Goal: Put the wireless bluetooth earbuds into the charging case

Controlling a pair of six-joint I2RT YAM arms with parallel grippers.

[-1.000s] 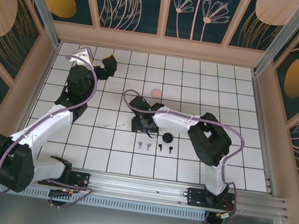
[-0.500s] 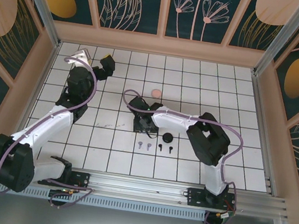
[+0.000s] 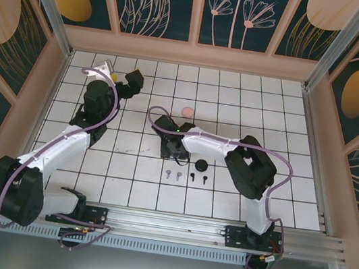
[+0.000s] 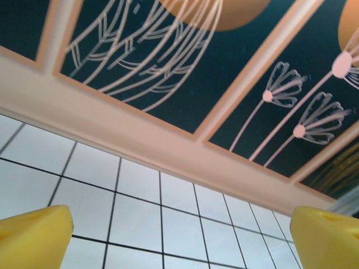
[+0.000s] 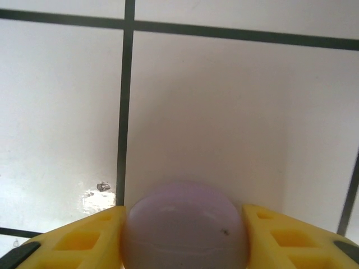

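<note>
The left claw (image 3: 132, 80) is swinging a touch to the right of where it was a moment ago, well off to the left of the black case (image 3: 200, 164) and farther back. In its wrist view the left claw (image 4: 179, 238) is standing wide apart, yellow fingertips (image 4: 33, 235) at the edges, gripping nothing, with the back wall (image 4: 185, 73) ahead. The right claw (image 3: 170, 148) is keeping its spot just left of the black case. Its wrist view is showing the fingers (image 5: 84, 241) pressing on both sides of a round lilac case (image 5: 185, 227), a smooth pale dome sitting on the white tiled worktop (image 5: 213, 123).

The earbuds are lying in a short row just on the near side of the black case, none inserted. They are tiny stemmed pieces: lilac earbuds (image 3: 168, 173) slightly left of it, black earbuds (image 3: 204, 178) right in front. A pink case (image 3: 186, 111) is resting beyond it, toward the back.
</note>
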